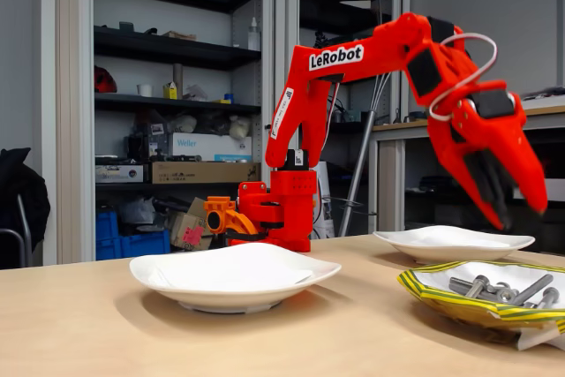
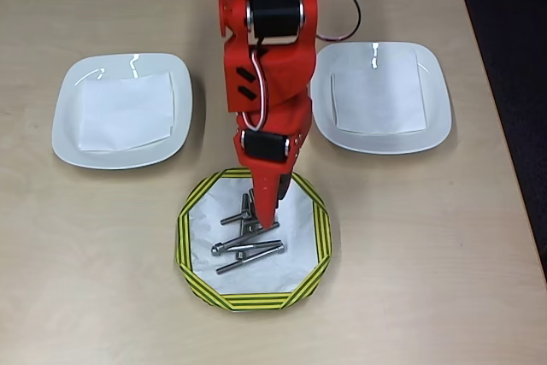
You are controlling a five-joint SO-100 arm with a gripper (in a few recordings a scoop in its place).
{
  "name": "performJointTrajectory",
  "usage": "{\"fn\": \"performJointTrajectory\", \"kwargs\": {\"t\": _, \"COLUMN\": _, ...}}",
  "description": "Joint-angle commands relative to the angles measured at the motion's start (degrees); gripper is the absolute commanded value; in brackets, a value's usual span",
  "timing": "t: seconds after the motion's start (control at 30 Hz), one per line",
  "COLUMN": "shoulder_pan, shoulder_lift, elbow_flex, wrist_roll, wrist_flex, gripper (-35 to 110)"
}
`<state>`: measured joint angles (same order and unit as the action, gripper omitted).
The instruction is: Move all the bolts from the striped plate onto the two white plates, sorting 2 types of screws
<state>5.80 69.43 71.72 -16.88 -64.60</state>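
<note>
Striped plate holds all bolts; both white plates bare; hand above pile, grip unclear

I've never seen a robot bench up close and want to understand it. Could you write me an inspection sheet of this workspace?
Surface: pale wooden table.
Job's things: bolts piled in the striped plate; left white plate and right white plate in the overhead view each hold only a white paper square.
Clutter: nothing seen on the table.
Grippers: red gripper hangs above the striped plate, holding nothing; whether the jaws are open is unclear.
Cables: white cable loops at the wrist.
Surroundings: shelves with boxes behind.
</note>
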Motion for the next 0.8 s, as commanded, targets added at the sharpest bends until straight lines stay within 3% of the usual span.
{"fn": "performJointTrajectory", "kwargs": {"t": 0.0, "shoulder_pan": -0.8, "shoulder_lift": -1.1, "elbow_flex": -0.2, "wrist_roll": 2.5, "wrist_flex": 2.0, "gripper": 19}}
{"fn": "performJointTrajectory", "kwargs": {"t": 0.43, "shoulder_pan": -1.3, "shoulder_lift": -15.3, "elbow_flex": -18.9, "wrist_roll": 4.0, "wrist_flex": -1.0, "gripper": 16}}
{"fn": "performJointTrajectory", "kwargs": {"t": 0.77, "shoulder_pan": -1.5, "shoulder_lift": -18.0, "elbow_flex": -21.4, "wrist_roll": 3.6, "wrist_flex": -1.0, "gripper": 14}}
